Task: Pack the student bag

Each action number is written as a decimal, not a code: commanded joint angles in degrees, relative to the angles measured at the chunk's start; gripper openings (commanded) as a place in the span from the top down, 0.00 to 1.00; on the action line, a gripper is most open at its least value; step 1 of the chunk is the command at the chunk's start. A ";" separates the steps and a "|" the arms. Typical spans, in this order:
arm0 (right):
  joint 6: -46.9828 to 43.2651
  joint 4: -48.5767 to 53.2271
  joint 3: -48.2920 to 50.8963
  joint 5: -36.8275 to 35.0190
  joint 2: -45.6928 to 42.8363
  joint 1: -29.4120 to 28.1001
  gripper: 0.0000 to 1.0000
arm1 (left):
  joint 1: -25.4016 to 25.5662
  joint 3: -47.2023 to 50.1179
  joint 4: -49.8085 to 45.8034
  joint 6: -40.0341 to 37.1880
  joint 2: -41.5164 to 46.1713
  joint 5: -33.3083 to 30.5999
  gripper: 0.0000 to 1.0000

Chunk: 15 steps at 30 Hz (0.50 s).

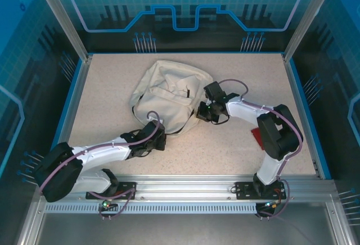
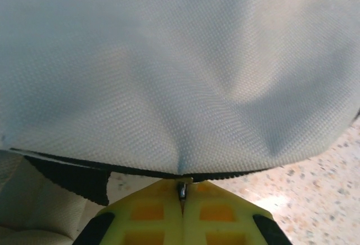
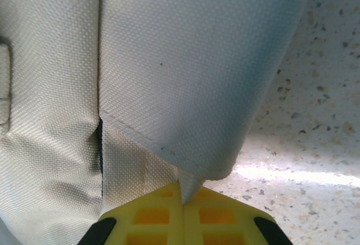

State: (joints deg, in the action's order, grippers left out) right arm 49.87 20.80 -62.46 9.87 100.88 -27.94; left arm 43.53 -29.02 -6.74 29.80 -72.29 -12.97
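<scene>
The student bag [image 1: 163, 90], a cream-white fabric backpack with thin dark straps, lies crumpled in the middle of the table. My left gripper [image 1: 156, 132] is at its near edge. In the left wrist view its yellow fingers [image 2: 152, 211] are shut [image 2: 183, 187] on the bag's dark-trimmed hem [image 2: 169, 59], with a small metal piece between them. My right gripper [image 1: 201, 112] is at the bag's right side. In the right wrist view it [image 3: 183, 193] is shut on a pointed fold of the bag's fabric [image 3: 180, 59].
A small red object [image 1: 257, 138] lies on the speckled table [image 1: 112, 87], partly hidden under the right arm. Blue rails and metal posts [image 1: 298, 93] fence in the tabletop.
</scene>
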 commanded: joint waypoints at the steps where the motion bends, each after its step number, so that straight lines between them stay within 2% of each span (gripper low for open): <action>1: -4.51 1.38 -0.82 -2.15 -2.53 1.23 0.77 | -0.60 -1.66 -0.88 -0.15 1.83 8.22 0.84; 3: -6.48 3.62 0.04 -4.48 -5.73 1.27 0.60 | -1.52 -2.64 -2.77 1.04 3.05 10.13 0.67; 6: -9.37 8.19 0.42 -7.68 -9.75 0.36 0.47 | -4.54 -3.35 -5.62 2.43 6.25 13.46 0.51; 10: -11.51 13.38 -0.20 -14.29 -12.84 -5.34 0.43 | -10.68 -3.22 -8.20 5.76 11.38 16.74 0.41; 15: -12.89 14.22 -2.42 -22.40 -11.65 -19.37 0.47 | -18.57 -4.30 -12.48 11.08 14.79 17.73 0.35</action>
State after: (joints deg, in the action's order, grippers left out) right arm 39.31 31.62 -63.13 -5.93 88.27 -40.40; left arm 28.01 -31.31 -14.48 36.38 -58.87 2.17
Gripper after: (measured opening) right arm 0.544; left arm 0.641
